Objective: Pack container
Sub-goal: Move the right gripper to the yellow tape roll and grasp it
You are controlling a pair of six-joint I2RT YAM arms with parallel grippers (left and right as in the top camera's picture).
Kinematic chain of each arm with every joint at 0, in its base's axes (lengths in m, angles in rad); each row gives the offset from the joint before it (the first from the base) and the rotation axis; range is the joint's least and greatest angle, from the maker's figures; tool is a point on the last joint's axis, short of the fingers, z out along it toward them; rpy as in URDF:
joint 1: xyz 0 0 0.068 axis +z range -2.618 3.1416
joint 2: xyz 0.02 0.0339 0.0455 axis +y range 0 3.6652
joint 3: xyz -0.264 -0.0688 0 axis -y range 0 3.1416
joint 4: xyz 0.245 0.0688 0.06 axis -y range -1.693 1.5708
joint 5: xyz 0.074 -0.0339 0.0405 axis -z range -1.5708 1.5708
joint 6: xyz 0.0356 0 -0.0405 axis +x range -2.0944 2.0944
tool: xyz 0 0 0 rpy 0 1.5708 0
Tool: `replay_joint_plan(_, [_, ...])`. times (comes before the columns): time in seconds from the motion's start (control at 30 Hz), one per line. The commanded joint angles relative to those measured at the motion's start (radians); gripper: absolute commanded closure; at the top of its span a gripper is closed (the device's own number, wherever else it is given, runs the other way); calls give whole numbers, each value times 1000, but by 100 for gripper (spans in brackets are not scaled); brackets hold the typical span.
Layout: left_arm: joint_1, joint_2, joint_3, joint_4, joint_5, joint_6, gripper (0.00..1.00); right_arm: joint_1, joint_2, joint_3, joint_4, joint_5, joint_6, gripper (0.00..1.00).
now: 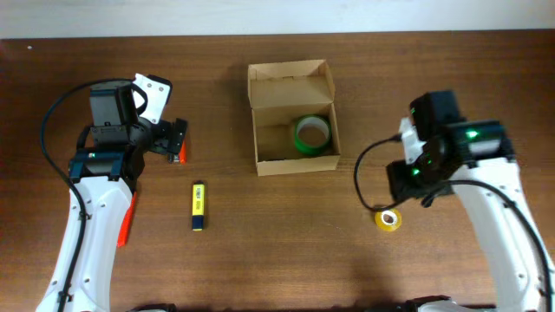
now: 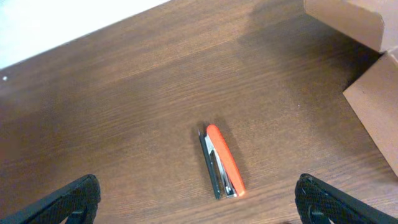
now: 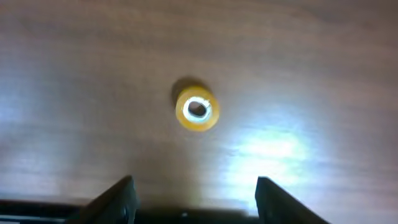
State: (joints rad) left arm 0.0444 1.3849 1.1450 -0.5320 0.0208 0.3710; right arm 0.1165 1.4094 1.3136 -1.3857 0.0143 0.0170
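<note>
Overhead straight down, far; wrists close, low: share stapler (image 2: 222, 162), container (image 1: 290, 82), yellow roll (image 3: 197, 109).

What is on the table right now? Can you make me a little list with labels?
box: container, lid open
inside it: green tape roll
outside it: yellow tape roll, orange stapler, yellow marker
left gripper: open, holding nothing, over the orange stapler
right gripper: open, holding nothing, over the yellow tape roll
</note>
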Motion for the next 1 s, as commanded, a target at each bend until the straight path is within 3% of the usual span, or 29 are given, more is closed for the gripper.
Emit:
replay_joint_plan(0.0, [4,8,13,1,-3,13,0,-6,-24,-139,81,-77,26,38])
replay_joint_plan(0.13, [4,8,13,1,-3,13,1,-6,-24,-284,192,-132,25,38])
replay_joint_plan(0.5, [4,8,13,2,-3,14,1,-6,50,-407,373,-90,97,43])
replay_joint_plan(0.97, [4,8,13,1,-3,14,1,-6,204,-441,482,-97,100,43])
